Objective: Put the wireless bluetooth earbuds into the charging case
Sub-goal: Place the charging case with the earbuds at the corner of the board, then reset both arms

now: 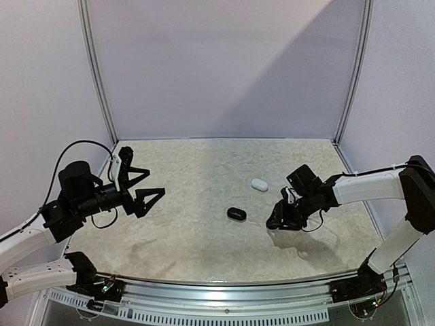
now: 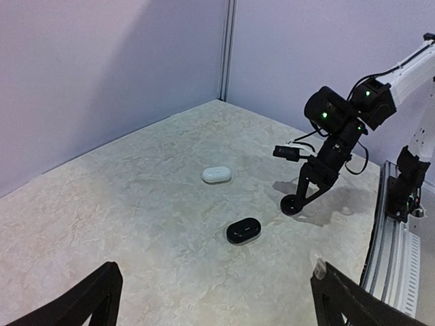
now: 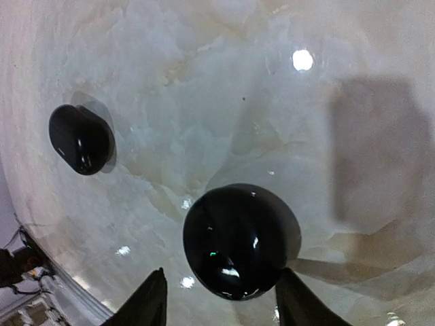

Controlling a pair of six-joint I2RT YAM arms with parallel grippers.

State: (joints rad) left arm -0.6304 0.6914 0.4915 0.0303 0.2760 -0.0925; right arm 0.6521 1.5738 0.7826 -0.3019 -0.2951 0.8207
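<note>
A glossy black rounded case point(image 3: 238, 241) lies on the table between the fingers of my right gripper point(image 3: 221, 272). The jaws stand apart on either side of it, with a gap showing at the left finger. From above, this gripper point(image 1: 277, 221) points down at the table on the right. A black oval charging case point(image 1: 236, 213) lies to its left. A white case point(image 1: 259, 184) lies further back. My left gripper point(image 1: 155, 182) hovers wide open at the far left, holding nothing. The earbuds do not show plainly. A tiny pale speck point(image 1: 304, 255) is too small to identify.
The marbled tabletop point(image 1: 204, 238) is bounded by grey walls at the back and sides. A metal rail point(image 1: 224, 282) runs along the near edge. The right arm's white link point(image 1: 367, 187) reaches in from the right side.
</note>
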